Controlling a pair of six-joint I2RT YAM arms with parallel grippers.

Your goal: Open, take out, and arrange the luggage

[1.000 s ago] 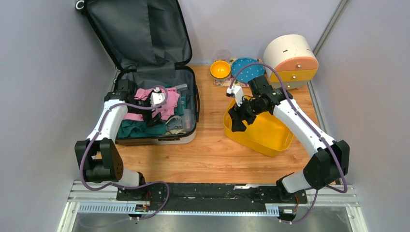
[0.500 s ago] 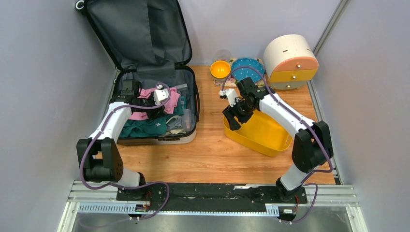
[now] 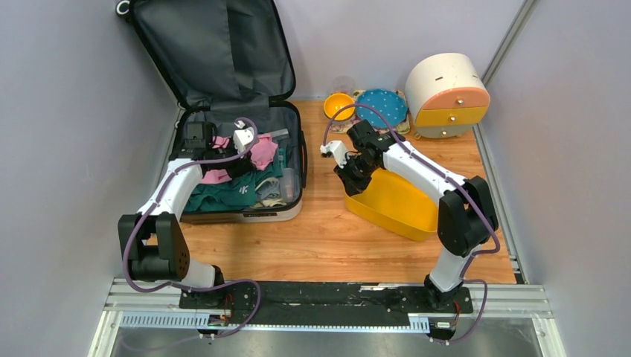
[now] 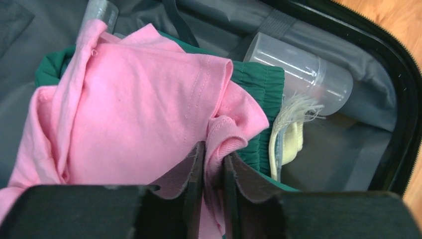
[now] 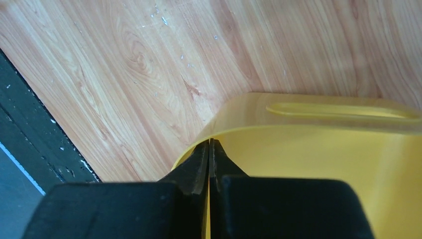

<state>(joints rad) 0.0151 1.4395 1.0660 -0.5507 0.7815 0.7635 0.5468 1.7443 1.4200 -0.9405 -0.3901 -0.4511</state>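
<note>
The luggage (image 3: 212,52) lies open at the far left of the counter (image 3: 327,238), its long axis running away from the bases and its lid against the wall. Inside it, the left end effector (image 4: 213,167) is clamped on a fold of the pink shirt (image 4: 129,99), so the left arm is the nearer one. The right end effector (image 5: 209,144) pinches the corner rim of the yellow bin (image 5: 318,149).

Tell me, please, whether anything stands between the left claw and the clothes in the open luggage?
Nothing visible does. The left claw is shut on a fold of the pink garment, which lies on top of the pile inside the luggage. The right claw is off to the side, pinching the rim of the yellow bin.
</note>
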